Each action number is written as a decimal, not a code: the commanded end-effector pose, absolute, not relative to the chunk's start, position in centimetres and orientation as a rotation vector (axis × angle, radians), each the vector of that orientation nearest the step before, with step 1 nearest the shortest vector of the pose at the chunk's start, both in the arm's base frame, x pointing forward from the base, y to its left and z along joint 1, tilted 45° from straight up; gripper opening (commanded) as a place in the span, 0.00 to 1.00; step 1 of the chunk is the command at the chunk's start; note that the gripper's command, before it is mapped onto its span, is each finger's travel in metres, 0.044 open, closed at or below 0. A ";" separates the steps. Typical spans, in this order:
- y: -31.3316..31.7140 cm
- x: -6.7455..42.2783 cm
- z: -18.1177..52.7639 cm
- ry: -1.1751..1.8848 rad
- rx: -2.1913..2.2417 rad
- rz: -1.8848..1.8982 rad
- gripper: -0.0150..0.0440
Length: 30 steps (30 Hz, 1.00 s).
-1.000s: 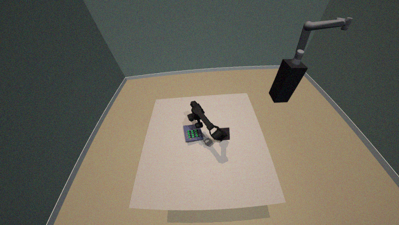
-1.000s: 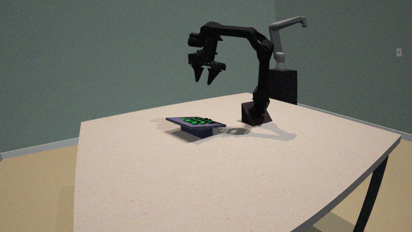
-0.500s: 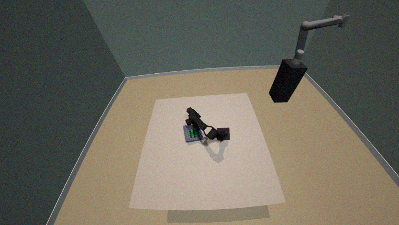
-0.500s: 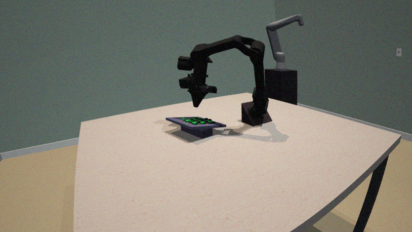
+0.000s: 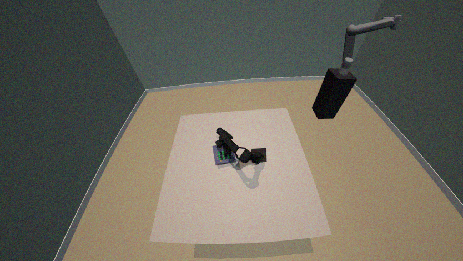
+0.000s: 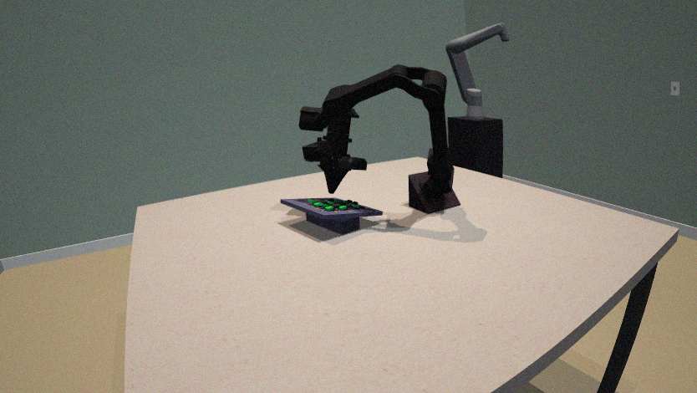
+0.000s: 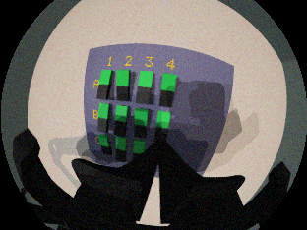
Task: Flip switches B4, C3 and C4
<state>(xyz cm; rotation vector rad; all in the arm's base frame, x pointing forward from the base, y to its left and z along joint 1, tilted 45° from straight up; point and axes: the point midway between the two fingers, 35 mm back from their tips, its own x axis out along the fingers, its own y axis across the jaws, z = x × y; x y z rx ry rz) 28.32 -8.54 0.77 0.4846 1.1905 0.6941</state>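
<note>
The end effector point(image 6: 333, 187) is pointing straight down with its two fingers pressed together into a single dark wedge, gripping nothing, and it is hovering just above the panel point(image 6: 370, 211) without touching it. In the wrist view the closed fingertips are covering the near edge of the panel at about 6 o'clock, close to where the third and fourth columns of the nearest row are lying, so the fourth switch of that row is hidden. The panel is showing as a flat blue-violet plate on a darker, narrower block, printed with yellow column numbers 1 to 4 along its far edge and row letters down its left side. Green and black rocker switches point(image 7: 142, 86) are sitting in a grid of three rows on it; which end of each is raised is too small to tell. The panel is resting on the pale table point(image 6: 292, 312), near the arm's dark base point(image 6: 450, 201), which is standing toward 3 o'clock of it in the exterior view. The arm point(image 6: 389, 83) is arching up from that base and over the panel. A dark box point(image 6: 475, 146) carrying a grey robot arm is standing behind the table.
</note>
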 end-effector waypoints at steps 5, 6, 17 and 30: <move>-7.7 28.6 0.0 1.186 0.493 0.694 0.25; -7.6 28.6 0.0 1.186 0.493 0.694 0.25; -7.6 28.6 -0.1 1.186 0.493 0.694 0.25; -7.5 28.6 -0.1 1.186 0.493 0.694 0.25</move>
